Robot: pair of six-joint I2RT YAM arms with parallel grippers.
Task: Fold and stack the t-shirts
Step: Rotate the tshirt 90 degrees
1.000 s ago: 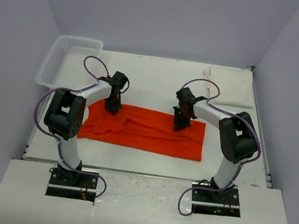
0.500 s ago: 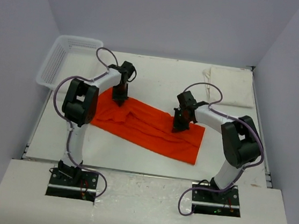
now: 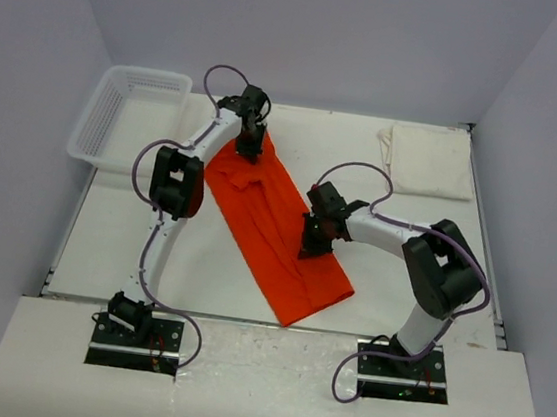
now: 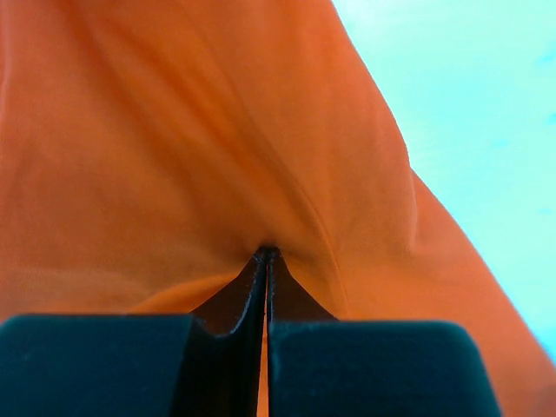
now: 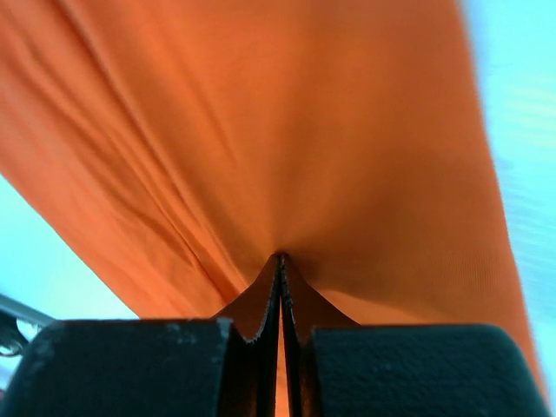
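Overhead, we see both pairs of jaws pinched fully shut on the orange-red t-shirt [image 3: 278,231], which stretches as a long diagonal band across the surface [image 3: 201,270]. The left jaws clamp a fold at its far end. The right jaws bite a ridge nearer its middle, and the cloth puckers at each tip in our wrist views. Well apart, beyond the right jaws' outer side, lies the cream-white t-shirt [image 3: 427,160], folded flat. A white basket [image 3: 117,125] sits out past the left jaws.

Items counted: two t-shirts, namely one orange-red t-shirt [image 3: 272,223] and one cream-white t-shirt [image 3: 430,160]. One basket [image 3: 117,120]. Two end effectors: left end effector [image 3: 250,153], right end effector [image 3: 311,244]. One surface [image 3: 192,259].
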